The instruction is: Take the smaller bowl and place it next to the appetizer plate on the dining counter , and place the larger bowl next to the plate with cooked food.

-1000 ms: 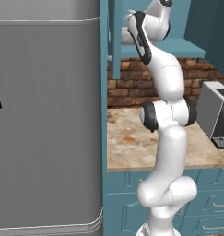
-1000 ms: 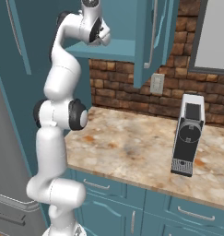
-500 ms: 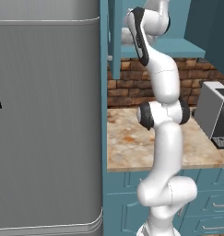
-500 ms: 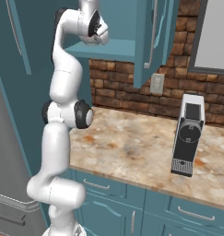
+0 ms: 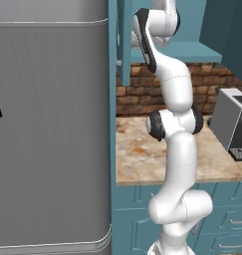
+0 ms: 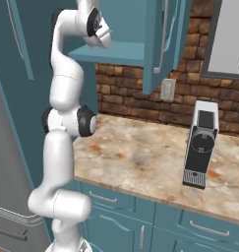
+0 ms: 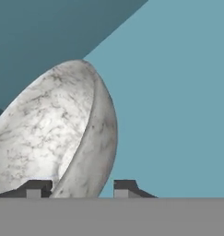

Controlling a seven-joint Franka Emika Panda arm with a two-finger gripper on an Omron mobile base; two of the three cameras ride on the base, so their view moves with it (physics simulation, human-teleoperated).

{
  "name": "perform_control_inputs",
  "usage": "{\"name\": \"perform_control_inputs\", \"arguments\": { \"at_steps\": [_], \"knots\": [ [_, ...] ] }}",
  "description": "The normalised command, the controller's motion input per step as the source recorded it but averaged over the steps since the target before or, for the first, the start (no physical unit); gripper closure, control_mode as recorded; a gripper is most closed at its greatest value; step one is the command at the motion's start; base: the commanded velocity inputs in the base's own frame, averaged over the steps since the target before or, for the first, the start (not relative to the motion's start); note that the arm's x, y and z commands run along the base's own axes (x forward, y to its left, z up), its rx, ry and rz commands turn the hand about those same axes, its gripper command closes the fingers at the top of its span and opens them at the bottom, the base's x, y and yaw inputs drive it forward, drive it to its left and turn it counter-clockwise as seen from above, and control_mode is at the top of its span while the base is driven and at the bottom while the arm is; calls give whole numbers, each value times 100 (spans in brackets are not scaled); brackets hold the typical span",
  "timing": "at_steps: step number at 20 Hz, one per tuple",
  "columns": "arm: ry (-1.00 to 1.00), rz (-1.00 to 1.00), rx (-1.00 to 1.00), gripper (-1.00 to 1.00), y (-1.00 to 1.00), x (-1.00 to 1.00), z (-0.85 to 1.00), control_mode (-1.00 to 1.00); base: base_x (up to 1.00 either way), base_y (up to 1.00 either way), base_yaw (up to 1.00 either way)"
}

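The smaller bowl (image 7: 53,133), whitish-grey and marbled, stands tilted on its edge close in front of the hand camera, against the teal inside of a wall cabinet. My gripper (image 7: 81,185) is open around it, with the bowl's rim and wall running down between the two dark fingertips (image 7: 37,186). In the base views my arm reaches high, with the hand (image 6: 99,32) at the open upper cabinet's shelf (image 6: 116,51). The bowl is hidden there.
A coffee machine (image 6: 199,145) stands on the brick-backed wall counter (image 6: 140,157) to the right. The cabinet's open door (image 6: 163,39) hangs just right of the hand. A tall grey fridge (image 5: 48,129) sits to the left of the arm.
The arm's elbow has shifted a little toward the fridge and its lower link stands more upright. The hand has stayed up at the cabinet shelf.
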Motion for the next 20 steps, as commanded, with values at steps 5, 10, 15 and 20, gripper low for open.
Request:
{"name": "perform_control_inputs", "arguments": {
  "at_steps": [5,10,15,20],
  "knots": [
    [-20,-23,-22,100,-44,-13,-100,-100,0,0,0],
    [-44,-8,-26,100,-74,0,-67,-100,0,0,0],
    [-70,13,-11,100,-61,-9,-38,-100,0,0,0],
    [-42,20,-4,100,-12,-85,12,-100,0,0,0]
  ]
}}
